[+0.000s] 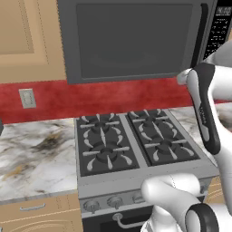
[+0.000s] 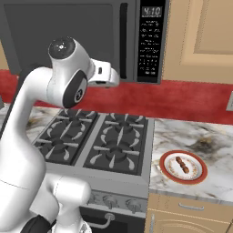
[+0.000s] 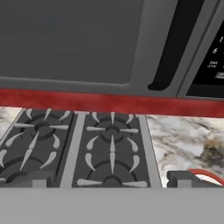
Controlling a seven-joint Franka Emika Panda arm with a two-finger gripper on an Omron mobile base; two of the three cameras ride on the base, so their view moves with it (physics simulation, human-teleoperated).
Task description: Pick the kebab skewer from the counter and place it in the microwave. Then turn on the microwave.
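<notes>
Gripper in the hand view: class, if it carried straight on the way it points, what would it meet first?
Probably the red backsplash strip between the grey gas stove top and the closed dark grey microwave, though depth is hard to judge; the open gripper points about there.

My gripper (image 3: 112, 179) is wide open, finger tips (image 3: 33, 178) low in view, apart and holding nothing. Below me is the grey gas stove top (image 3: 78, 144) with its burners. Right of it, the marble counter (image 3: 183, 140); a red plate rim (image 3: 208, 174) peeks just past my right tip. Above, the microwave (image 3: 70, 39), door closed, black handle (image 3: 175, 48), keypad panel (image 3: 212, 61) at right. Red backsplash (image 3: 109, 101) runs between.
</notes>
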